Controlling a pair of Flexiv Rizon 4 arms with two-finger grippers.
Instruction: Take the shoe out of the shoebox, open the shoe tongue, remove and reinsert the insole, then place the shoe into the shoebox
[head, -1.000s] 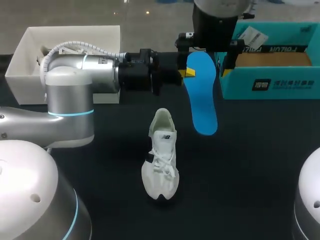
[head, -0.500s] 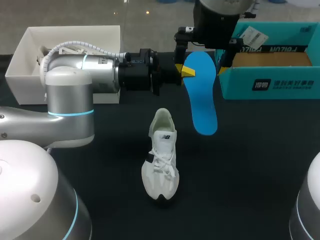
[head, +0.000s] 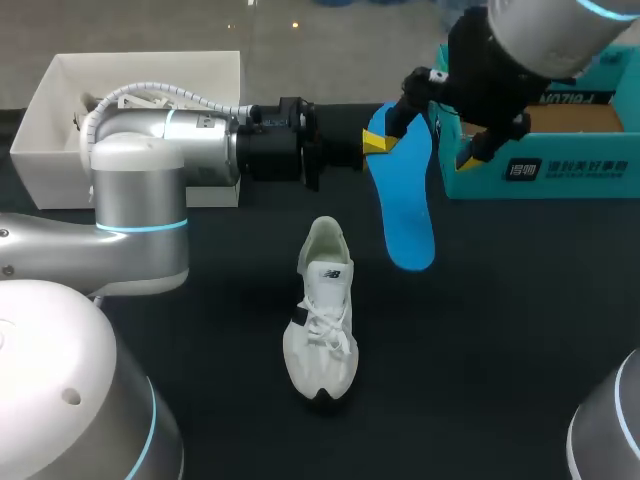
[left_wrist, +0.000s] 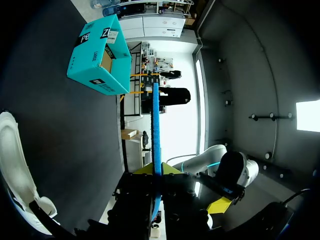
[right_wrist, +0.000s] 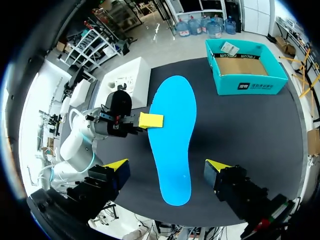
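Right now my left gripper (head: 372, 142) is clamped on the blue insole (head: 405, 200) above the table, my right gripper (right_wrist: 167, 165) hangs spread wide over it, and the shoe (head: 322, 310) lies nearer, left of the far-right shoebox (head: 540, 165).

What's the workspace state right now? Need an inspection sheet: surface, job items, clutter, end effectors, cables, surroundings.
Surface: black table; no spills seen.
Job's things: white shoe stands on its sole on the table, toe towards the robot. The blue insole is out of the shoe, held above the table. The teal shoebox is open at the far right; its inside looks bare.
Clutter: open white box at the far left.
End effectors: left end effector shut on one end of the insole. Right end effector open, fingers either side of the insole, not touching.
Cables: white ribbed hose on the left arm.
Surroundings: water bottles on the floor, shelves and cabinets beyond the table.
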